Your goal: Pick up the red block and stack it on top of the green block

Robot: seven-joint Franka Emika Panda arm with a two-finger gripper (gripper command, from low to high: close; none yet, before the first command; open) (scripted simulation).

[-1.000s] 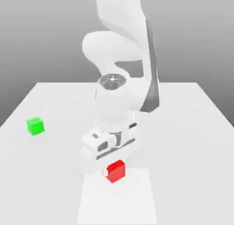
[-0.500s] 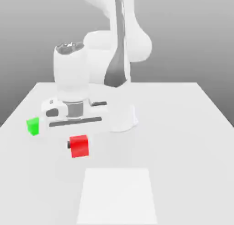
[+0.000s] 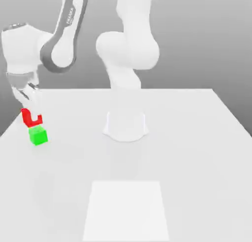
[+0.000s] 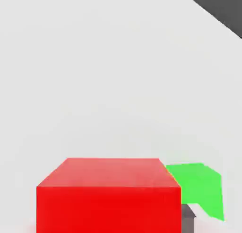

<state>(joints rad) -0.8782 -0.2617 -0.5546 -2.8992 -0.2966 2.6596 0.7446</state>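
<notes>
One end effector [image 3: 33, 115] grips one red block [image 3: 26, 118] near one green block [image 3: 38, 136].

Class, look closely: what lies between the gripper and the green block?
The red block, held in the gripper, as the exterior view shows.

The red block [image 3: 26, 118] looks like smooth plastic, its colour saturated and even, with flat faces and crisp edges; the hand view gives its upper face a paler, soft sheen. The green block [image 3: 38, 136], near the left edge of the table [image 3: 182, 157] in the exterior view, has the same smooth, plastic look, plain and ungrained. The tabletop is pale, smooth and matt. The arm [image 3: 129, 49] wears a smooth white shell like moulded plastic, softly glossy, with dark grey trim; the cap on its wrist [image 3: 17, 26] shines like polished metal.
</notes>
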